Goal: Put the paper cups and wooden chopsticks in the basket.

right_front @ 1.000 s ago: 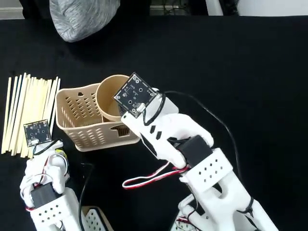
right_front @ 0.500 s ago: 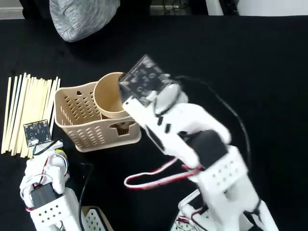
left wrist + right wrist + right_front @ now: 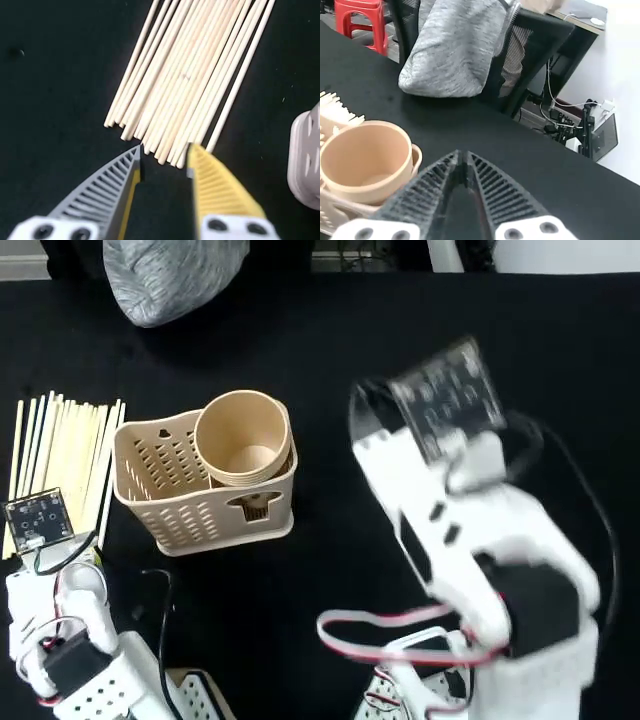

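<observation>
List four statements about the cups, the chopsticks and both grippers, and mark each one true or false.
1. The cups stand nested in the basket. True.
2. The chopsticks are in the basket. False: they lie in a bundle on the table beside it.
3. The left gripper is open, with its tips close to the near ends of the chopsticks. True.
4. The right gripper holds a cup. False: it is shut on nothing and is apart from the cups.
</observation>
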You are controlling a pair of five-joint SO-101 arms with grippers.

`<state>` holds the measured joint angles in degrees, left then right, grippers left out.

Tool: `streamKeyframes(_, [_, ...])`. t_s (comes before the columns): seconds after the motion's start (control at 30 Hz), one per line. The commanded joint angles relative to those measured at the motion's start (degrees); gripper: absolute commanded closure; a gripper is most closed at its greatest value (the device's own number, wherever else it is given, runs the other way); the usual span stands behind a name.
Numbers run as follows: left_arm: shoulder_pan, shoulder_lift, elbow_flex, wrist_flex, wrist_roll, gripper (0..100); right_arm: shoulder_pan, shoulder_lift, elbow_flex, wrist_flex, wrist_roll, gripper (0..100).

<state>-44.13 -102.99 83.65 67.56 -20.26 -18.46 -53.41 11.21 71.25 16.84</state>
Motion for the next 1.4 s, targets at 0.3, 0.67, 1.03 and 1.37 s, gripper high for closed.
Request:
streamKeyframes(0.3, [-0.3,1.9,-4.4,-4.8,1.3,80,6.2,-37.8,41.5,-8.5,4.0,98.4])
streamKeyframes(0.67, [3.1,36.2,-23.4,-10.5,1.6,80,6.4,-47.1,74.2,-26.4,-0.5,98.2])
streamKeyframes(1.03, [3.5,91.3,-56.6,-12.7,-2.4,80,6.2,-54.8,84.8,-30.9,-0.4,98.2])
streamKeyframes(1.37, [4.0,127.7,-89.5,-0.7,-3.4,80,6.2,-54.8,84.9,-30.9,-0.4,98.2])
